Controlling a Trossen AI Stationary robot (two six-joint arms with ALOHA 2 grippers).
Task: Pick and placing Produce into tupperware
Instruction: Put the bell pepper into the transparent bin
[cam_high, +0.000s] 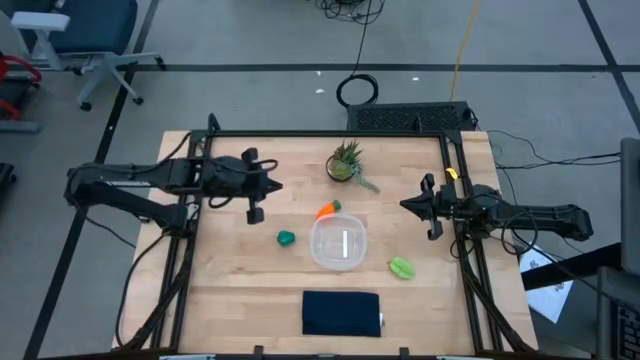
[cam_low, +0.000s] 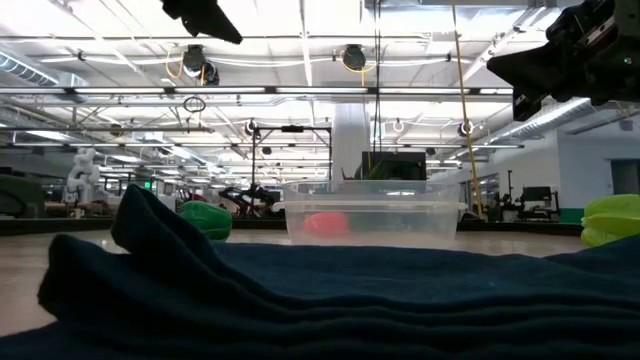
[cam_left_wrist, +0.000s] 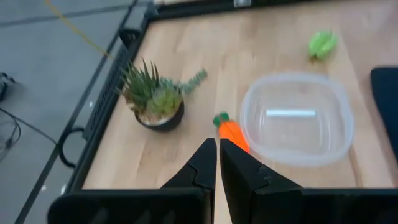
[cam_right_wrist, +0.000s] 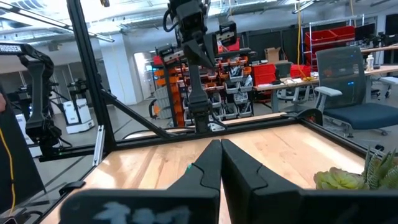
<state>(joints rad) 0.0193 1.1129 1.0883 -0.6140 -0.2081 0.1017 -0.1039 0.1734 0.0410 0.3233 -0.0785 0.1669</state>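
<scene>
Overhead, the clear tupperware sits empty mid-table, with the orange carrot just beside its far-left rim, the dark green lump to its left and the yellow-green leaf piece to its right. The navy cloth lies nearer the front edge, the spiky potted plant toward the back. Only the low view shows the cloth filling the foreground and the carrot as a red blur through the container wall. The left gripper hangs left of the carrot, fingers pressed together and empty; its wrist view shows the carrot just ahead of the tips. The right gripper waits at the right side, likewise closed and empty. The only readable writing is "ROSSEN" on an arm in the right wrist view.
</scene>
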